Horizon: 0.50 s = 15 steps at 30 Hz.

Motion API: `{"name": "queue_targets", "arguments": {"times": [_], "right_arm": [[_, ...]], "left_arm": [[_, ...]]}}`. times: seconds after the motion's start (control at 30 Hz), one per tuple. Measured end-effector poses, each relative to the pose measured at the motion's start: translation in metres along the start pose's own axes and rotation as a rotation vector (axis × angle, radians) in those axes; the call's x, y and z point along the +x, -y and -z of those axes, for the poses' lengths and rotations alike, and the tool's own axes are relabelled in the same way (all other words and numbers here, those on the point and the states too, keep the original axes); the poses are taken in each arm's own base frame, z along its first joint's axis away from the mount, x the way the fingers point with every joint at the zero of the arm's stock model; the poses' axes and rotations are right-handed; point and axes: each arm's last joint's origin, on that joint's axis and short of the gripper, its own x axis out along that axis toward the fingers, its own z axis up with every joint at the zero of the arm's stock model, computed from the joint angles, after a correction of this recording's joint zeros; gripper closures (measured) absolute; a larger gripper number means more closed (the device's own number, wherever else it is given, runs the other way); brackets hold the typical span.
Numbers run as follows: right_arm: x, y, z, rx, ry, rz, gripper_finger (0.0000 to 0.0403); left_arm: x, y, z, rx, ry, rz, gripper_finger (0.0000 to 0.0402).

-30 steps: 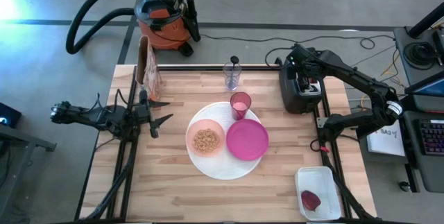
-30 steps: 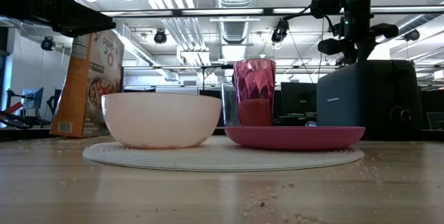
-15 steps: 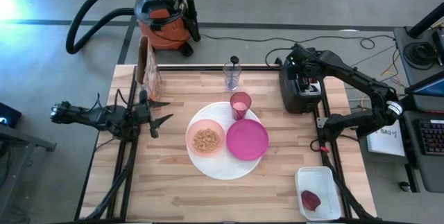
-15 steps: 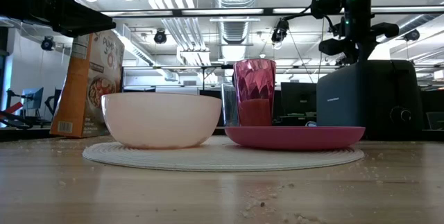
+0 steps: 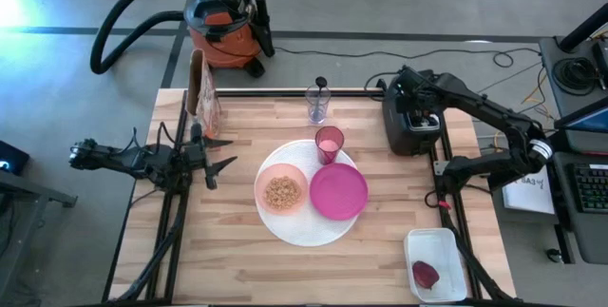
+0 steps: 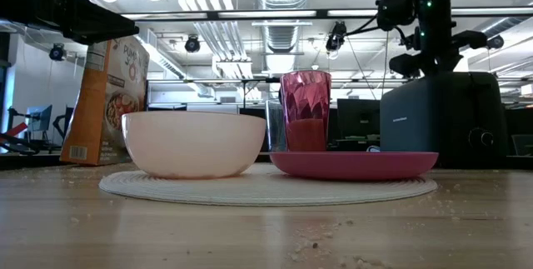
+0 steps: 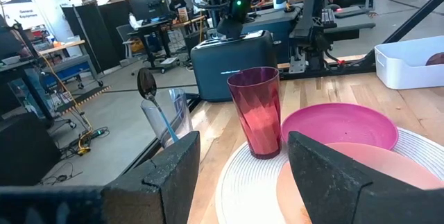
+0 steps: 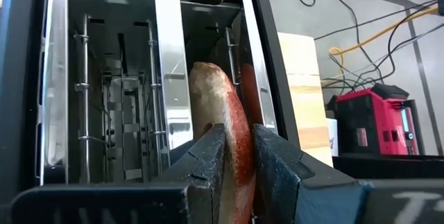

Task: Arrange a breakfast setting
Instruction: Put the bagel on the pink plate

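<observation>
The large white plate lies mid-table with the pale pink bowl of cereal and the magenta plate on it. The pink cup stands on its far rim. The clear glass behind it holds the teal-handled spoon. My left gripper is open and empty, left of the plate. My right gripper is above the black toaster, shut on a slice of bread. My right gripper pinches the bread slice's two flat faces between its two fingers, at the slice's upper end. The fingers point down at the toaster from above. The slice stands on edge below them, its lower part in one of the toaster's slots.
A cereal box stands at the table's far left. A white tray with a dark red thing in it sits at the near right corner. An orange-and-black shop vacuum stands on the floor beyond the far edge.
My right arm has shifted a little toward the table's right edge above the toaster. Nothing else has moved.
</observation>
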Motion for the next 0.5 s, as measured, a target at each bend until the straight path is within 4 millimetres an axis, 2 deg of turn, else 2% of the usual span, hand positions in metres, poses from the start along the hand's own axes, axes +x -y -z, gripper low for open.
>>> {"name": "queue_targets", "arguments": {"times": [0.3, 0.5], "right_arm": [[0.0004, -0.0004, 0.0002, -0.008, -0.003, -0.006, 0.0336], [0.0006, -0.001, 0.0002, -0.026, -0.008, -0.016, 0.0369]], "left_arm": [[0.0, 0.0, 0.0, 0.001, 0.0, 0.0, 0.02], [0.0, 0.0, 0.0, 0.003, 0.0, -0.001, 0.02]]}}
